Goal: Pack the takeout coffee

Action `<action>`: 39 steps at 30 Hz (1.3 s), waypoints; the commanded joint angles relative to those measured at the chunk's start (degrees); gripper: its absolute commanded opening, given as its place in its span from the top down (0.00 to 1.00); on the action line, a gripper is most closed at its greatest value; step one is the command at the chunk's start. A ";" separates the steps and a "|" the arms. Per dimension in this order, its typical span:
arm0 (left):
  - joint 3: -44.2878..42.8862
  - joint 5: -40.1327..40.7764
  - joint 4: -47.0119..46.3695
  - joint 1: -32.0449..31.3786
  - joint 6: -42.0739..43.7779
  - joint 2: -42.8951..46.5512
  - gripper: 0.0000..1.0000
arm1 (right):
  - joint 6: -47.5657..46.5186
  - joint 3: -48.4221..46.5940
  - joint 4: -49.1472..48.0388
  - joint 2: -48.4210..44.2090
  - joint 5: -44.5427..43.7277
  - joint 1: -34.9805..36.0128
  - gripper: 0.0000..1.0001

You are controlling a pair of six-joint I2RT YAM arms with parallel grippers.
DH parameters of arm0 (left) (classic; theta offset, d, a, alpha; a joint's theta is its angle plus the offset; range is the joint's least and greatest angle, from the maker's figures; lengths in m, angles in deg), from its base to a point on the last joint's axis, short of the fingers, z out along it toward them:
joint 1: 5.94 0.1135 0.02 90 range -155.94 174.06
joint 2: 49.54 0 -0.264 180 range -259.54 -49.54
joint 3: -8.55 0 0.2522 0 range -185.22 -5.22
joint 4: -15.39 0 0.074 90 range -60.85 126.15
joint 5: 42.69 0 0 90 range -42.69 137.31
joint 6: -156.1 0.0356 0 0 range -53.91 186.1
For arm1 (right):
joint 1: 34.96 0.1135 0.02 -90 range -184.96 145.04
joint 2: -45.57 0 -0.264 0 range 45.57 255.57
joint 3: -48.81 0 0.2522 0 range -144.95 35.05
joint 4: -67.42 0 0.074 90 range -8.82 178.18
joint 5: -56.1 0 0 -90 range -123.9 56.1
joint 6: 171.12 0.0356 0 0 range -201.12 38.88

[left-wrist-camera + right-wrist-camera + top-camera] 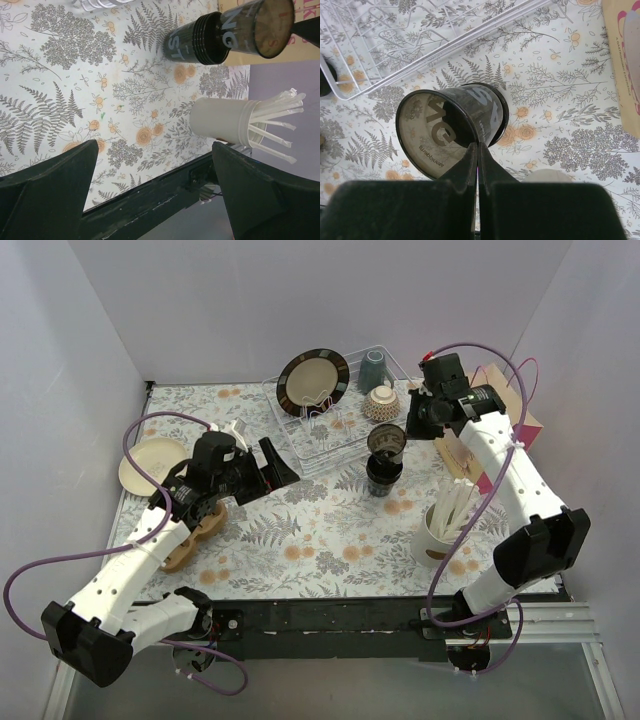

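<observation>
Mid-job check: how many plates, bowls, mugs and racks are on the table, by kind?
Plates: 2, the dark plate and the cream plate
Bowl: 1
Mug: 1
Rack: 1
Total: 5

The flat table covering [300, 530] is showing grey ferns and orange flowers on a white ground. The tilted see-through dark plastic cup [386, 442] is carrying pale grey letters, and the stack of dark plastic cups [383, 478] is showing similar letters. The round white cup [437, 535] and its thin paper-wrapped sticks [455, 505] are looking plain white. The round ceramic plate [313, 382] is showing a cream centre inside a dark, striped rim. The ceramic mug [373, 370] is looking grey-blue, the paper bag tan and pink, and the thin cables [150, 425] purple.
</observation>
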 commanded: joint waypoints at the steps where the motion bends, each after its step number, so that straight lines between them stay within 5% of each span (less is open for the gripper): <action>1: -3.13 2.45 1.74 -0.31 1.59 1.52 0.02 | 0.75 -4.75 2.09 -3.29 1.15 -0.17 0.99; 11: -5.07 4.30 4.03 -0.31 2.30 1.43 0.02 | 3.91 -3.18 0.17 -8.03 13.00 -0.08 0.99; 17: -5.24 6.05 6.22 -0.31 2.12 2.40 0.02 | 10.84 7.27 -7.21 -13.04 20.48 3.43 0.99; 26: -2.26 5.62 8.42 -0.23 2.12 4.42 0.02 | 19.47 21.44 -20.40 -16.04 19.54 16.07 0.99; 39: 6.35 2.81 5.96 -0.23 -1.84 6.71 0.02 | 19.82 30.75 -32.01 -12.44 21.90 19.87 0.99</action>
